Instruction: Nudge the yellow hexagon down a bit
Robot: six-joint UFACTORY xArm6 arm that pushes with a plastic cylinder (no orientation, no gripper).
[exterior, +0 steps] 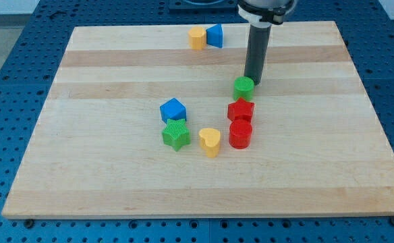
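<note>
Camera view: the one view I have.
Surface: pale wooden board (116, 182) on a blue perforated bench.
Yellow hexagon (197, 38): near the view's top edge of the surface, left of centre-top, upright on its flat base.
Its neighbour: blue triangle block (215, 35) touching or just beside it on the view's right.
Below the hexagon: bare wood down to the blue cube-like block (173, 109) and green star (176, 135), well apart from it.
My tip (252, 82): just behind the green cylinder (244, 87), touching or nearly so, well apart from the hexagon, to its lower right.
Claw: my arm carries none, only the dark rod, holding nothing.
Column in front of the tip: green cylinder, red star (241, 109), red cylinder (240, 133), close together.
Yellow heart (210, 142): between the green star and the red cylinder.
Writing: I can read none.
Hexagon's axis: too small to tell any long axis or facing.
</note>
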